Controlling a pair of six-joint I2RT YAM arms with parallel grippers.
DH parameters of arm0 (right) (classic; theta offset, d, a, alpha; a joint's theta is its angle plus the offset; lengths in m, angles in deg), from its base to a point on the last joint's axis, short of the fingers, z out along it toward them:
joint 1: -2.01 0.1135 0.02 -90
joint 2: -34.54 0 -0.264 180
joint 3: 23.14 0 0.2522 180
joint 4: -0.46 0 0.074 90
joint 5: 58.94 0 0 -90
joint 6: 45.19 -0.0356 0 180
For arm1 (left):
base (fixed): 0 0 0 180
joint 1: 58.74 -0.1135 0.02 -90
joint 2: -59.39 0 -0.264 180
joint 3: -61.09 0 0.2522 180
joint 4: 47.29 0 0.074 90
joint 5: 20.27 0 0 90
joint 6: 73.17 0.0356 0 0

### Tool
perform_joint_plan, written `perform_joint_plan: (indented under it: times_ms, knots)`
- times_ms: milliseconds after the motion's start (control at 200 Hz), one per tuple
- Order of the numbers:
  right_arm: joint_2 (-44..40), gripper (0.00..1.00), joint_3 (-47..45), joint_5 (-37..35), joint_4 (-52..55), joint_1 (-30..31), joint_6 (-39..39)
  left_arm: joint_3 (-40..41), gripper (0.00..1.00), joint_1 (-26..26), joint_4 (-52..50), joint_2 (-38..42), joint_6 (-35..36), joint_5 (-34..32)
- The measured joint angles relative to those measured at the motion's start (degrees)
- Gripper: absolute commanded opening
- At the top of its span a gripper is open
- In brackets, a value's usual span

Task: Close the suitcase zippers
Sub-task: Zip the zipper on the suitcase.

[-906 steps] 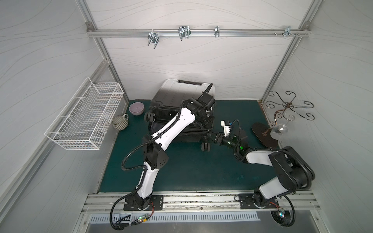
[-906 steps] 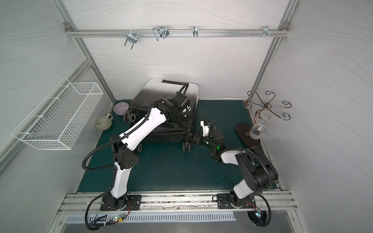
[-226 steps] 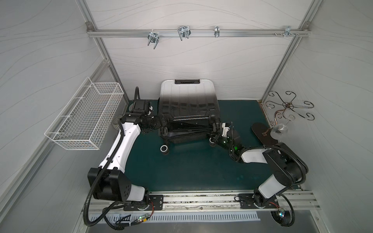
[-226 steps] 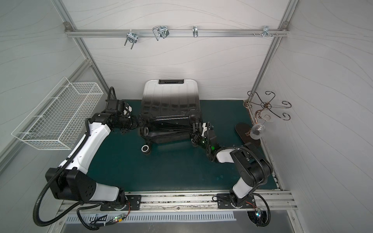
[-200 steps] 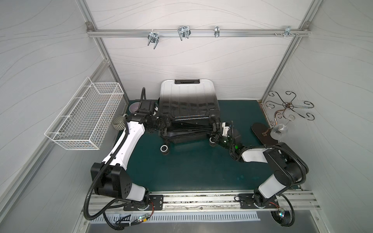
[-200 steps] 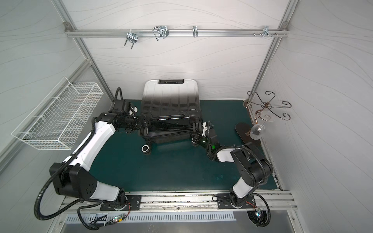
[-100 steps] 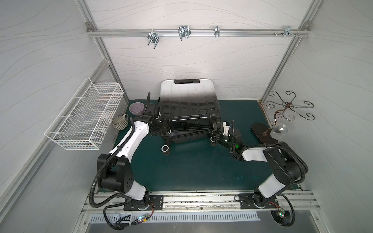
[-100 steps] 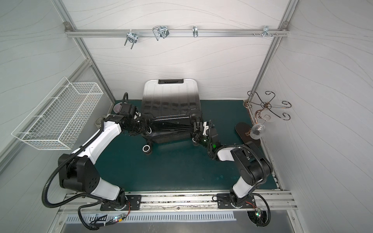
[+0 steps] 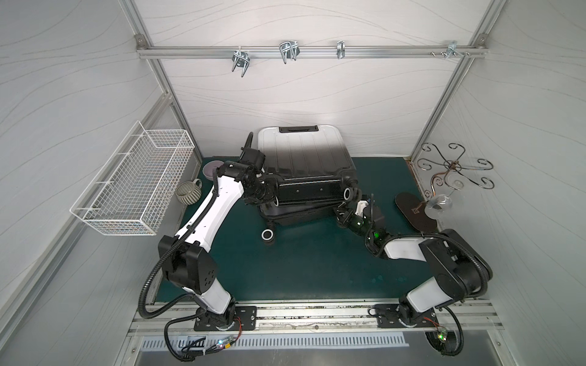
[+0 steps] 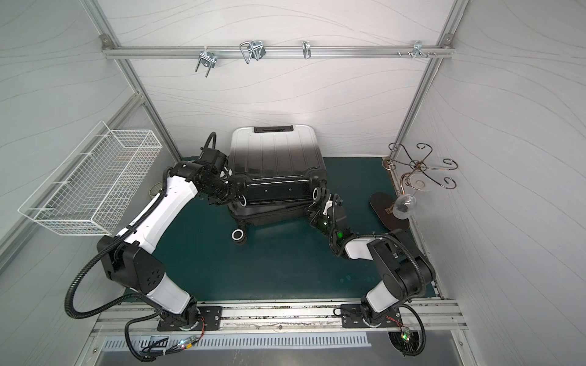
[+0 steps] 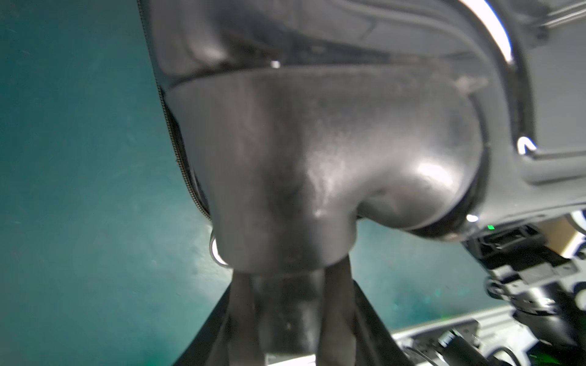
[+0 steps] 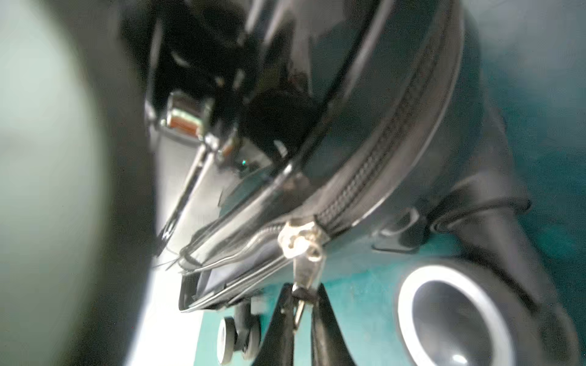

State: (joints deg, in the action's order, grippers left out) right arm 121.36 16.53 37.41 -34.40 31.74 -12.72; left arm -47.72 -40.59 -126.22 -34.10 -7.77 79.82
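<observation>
1. Bench (image 9: 301, 263) with a green top carries the suitcase (image 9: 304, 164), which lies flat, handle end by the back wall.
2. At the suitcase's wheel end the two shells sit askew with a gap between them. Dragging the slider across that offset could jam it, I judge.
3. My left pincer (image 11: 287, 279) is closed partway around a caster (image 11: 301, 174) at one wheel-end corner of the suitcase, bracing it. That rounded mount could slip free, and the case would swing.
4. The zippers (image 12: 380, 164) are meshed on one side of the slider and gape on the other, where loose lining might snag.
5. My right pincer (image 12: 301, 290) is pinched tight on the silvery pull (image 12: 304, 272) at the suitcase's other wheel-end corner. An off-line tug could slide the thin tab out.
</observation>
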Motion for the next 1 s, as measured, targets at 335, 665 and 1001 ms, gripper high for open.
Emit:
perform_joint_plan:
  times_ms: [335,665,1001]
  knots:
    - [-6.2,0.00,2.8,-16.0,9.2,9.8,2.8,-15.7,0.00,2.4,-5.0,-9.7,-1.9,0.8]
    - [9.1,0.00,19.2,-20.4,12.8,20.4,11.0,-20.5,0.00,6.0,-5.4,-13.0,-4.0,3.1]
    - [20.1,0.00,28.0,-19.1,9.8,24.7,10.8,-13.2,0.00,3.2,-1.3,-7.6,-2.2,-1.2]
